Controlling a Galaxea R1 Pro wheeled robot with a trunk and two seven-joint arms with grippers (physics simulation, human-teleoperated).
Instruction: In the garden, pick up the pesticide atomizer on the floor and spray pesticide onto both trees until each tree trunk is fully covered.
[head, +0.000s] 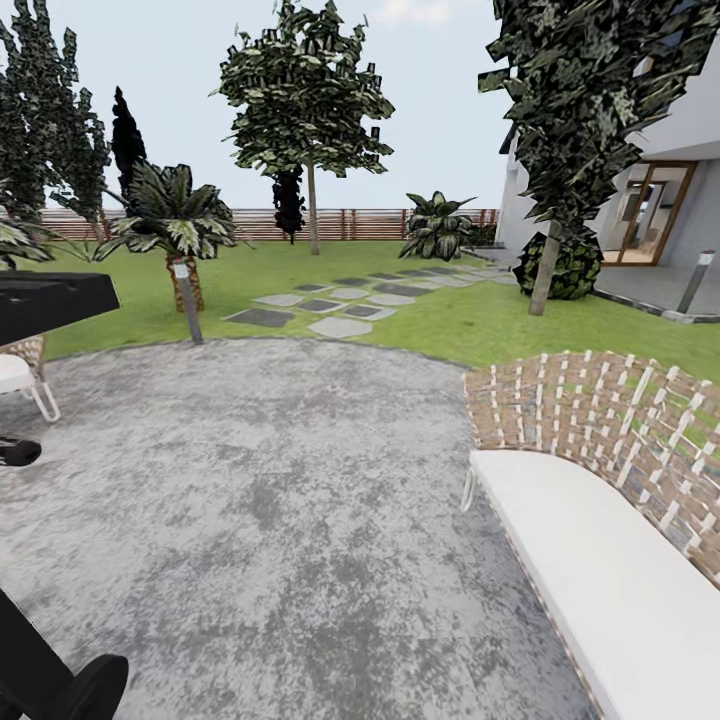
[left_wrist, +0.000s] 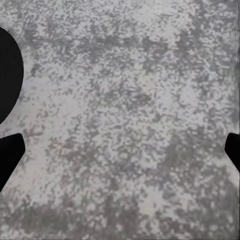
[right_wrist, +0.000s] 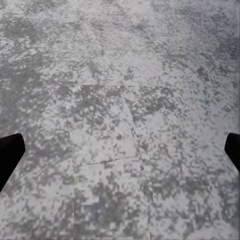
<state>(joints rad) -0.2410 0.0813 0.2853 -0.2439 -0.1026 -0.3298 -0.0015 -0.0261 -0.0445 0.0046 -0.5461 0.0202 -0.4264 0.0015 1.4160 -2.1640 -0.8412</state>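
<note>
Grey paving (head: 300, 520), wicker bench (head: 610, 500) cut off, lawn (head: 450, 320) beyond, both jaws apparently spread, tips cropped.

Readable text: none in any view.
Labels, brands: none legible.
Numbers, signs: none on the house (head: 640, 200) at 2 o'clock, nor the fence (head: 360, 223).

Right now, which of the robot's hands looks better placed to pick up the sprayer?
Neither yet. No sprayer is in sight. Both wrist views look down on bare grey paving, with the left hand and the right hand open and holding nothing. The lawn lies ahead, so the robot probably must drive on first.
</note>
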